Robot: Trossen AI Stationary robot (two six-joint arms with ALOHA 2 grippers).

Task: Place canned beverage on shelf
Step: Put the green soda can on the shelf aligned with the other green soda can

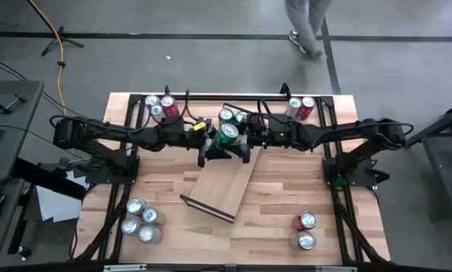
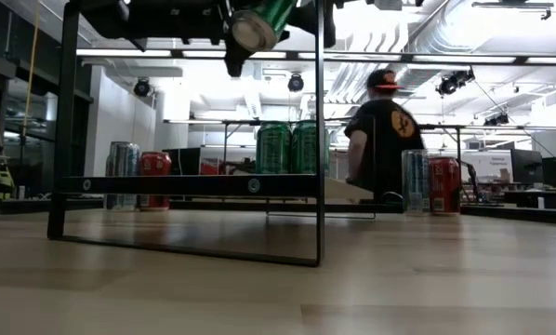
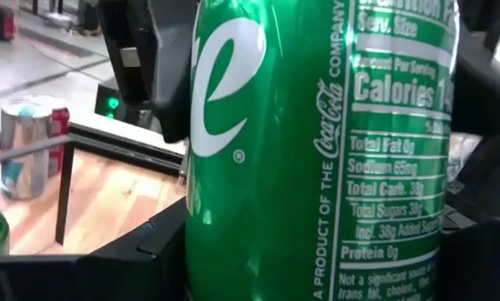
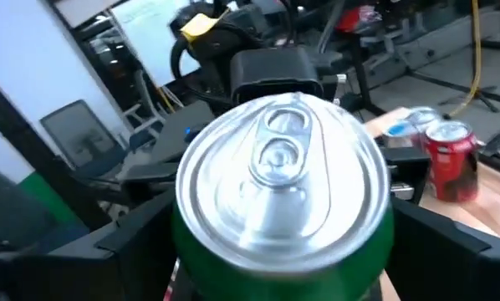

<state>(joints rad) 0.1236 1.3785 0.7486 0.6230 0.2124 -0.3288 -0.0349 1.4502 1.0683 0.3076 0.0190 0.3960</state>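
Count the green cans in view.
3: two standing cans on the shelf's far end; one held can aloft in the left hand. Top-down views may hide more.

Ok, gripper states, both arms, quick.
Left gripper: shut on the green can, lifted above the shelf.
Right gripper: around the same can's top end; cannot tell whether it grips.
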